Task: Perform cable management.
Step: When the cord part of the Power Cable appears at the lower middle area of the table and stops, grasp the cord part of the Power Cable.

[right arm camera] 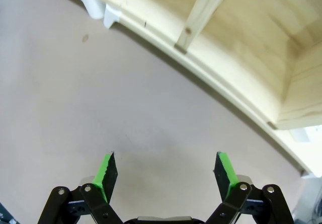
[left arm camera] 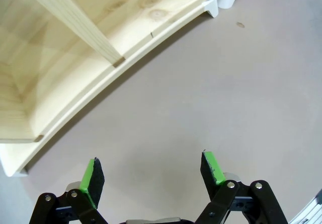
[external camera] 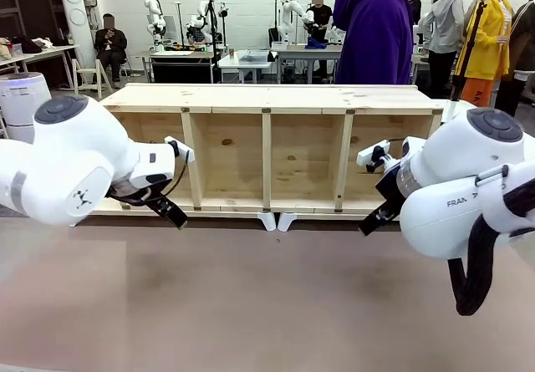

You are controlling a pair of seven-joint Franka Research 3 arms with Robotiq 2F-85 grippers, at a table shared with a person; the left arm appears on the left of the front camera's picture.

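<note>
The cable is out of view. My left gripper [external camera: 171, 210] hangs well above the brown table at the left front of the wooden shelf [external camera: 267, 150]. In the left wrist view it [left arm camera: 151, 172] stands open, with bare table between its green pads [left arm camera: 89, 179]. My right gripper [external camera: 375, 218] hangs well above the table at the shelf's right front. The right wrist view has it [right arm camera: 166, 170] open too, nothing between its pads [right arm camera: 225, 169]. The shelf's lower rail [left arm camera: 95, 85] [right arm camera: 211, 78] runs a short way ahead of both.
The long shelf has several open compartments split by upright slats [external camera: 266, 159], and white feet [external camera: 277, 221] at its front middle. A mannequin in a purple hoodie [external camera: 372, 33] stands behind it. Bare brown tabletop [external camera: 267, 297] stretches from the shelf to the near edge.
</note>
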